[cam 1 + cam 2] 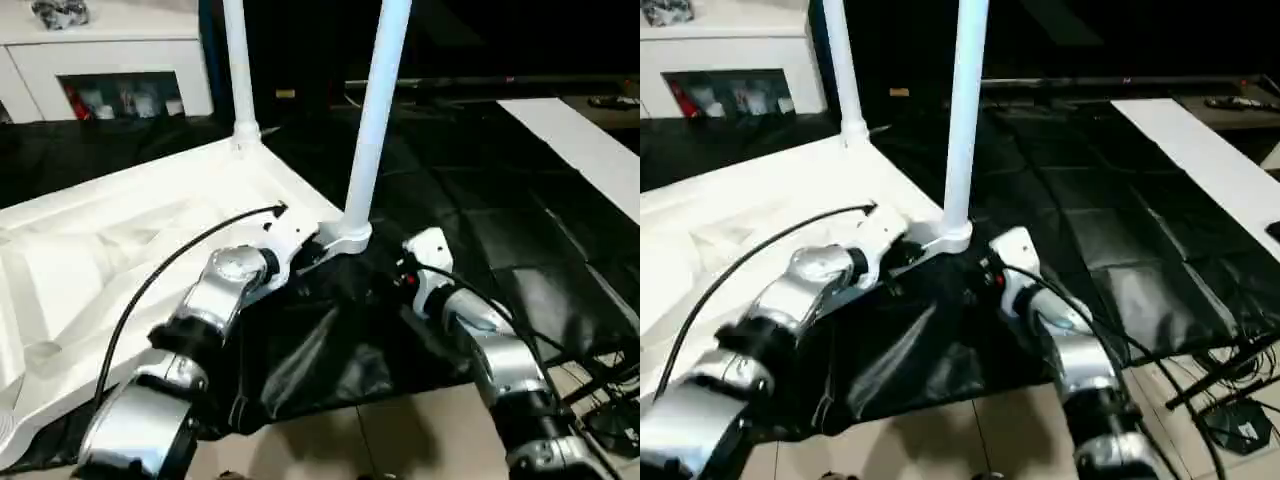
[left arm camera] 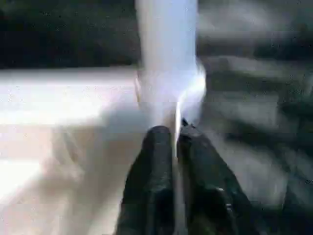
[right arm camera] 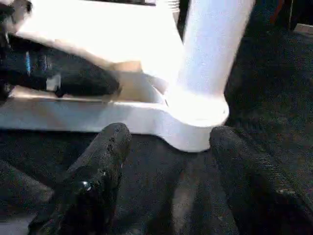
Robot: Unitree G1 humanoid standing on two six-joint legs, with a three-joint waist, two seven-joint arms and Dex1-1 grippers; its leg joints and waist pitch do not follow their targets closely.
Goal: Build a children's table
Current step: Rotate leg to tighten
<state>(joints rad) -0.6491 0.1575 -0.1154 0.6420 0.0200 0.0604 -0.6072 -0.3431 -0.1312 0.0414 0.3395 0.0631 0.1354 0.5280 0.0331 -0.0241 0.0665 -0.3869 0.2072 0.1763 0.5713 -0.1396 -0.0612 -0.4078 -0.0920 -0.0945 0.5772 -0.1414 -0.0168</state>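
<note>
- left wrist view has the left gripper (image 2: 176, 142) with its two black fingers (image 2: 151, 166) pinching the thin rim of the table top (image 1: 120, 230), right beside the corner socket (image 2: 193, 93) where the near leg (image 1: 375, 110) stands.
- right wrist view shows the right gripper (image 3: 166, 147) with its fingers spread wide and holding nothing, low on the black sheet (image 1: 330, 350), just in front of that same corner socket.
- the table top lies upside down on the black sheet, ribbed underside up, on the robot's left, with its near corner between the two grippers.
- count: one table top, two legs standing upright in their sockets, the near leg and the far leg (image 1: 238, 60) at the next corner along; two grippers; one white cabinet (image 1: 110, 60) behind.
- risk, as i judge it: the near leg may not be pushed fully home, so a knock from the right gripper could tilt it or pop it out.
- the left grip is on a thin edge only; if the top gets pushed or lifted, the rim could slip out of the fingers and the top slide on the slick sheet.
- the black cable (image 1: 170, 270) over the left arm could snag the rim.
</note>
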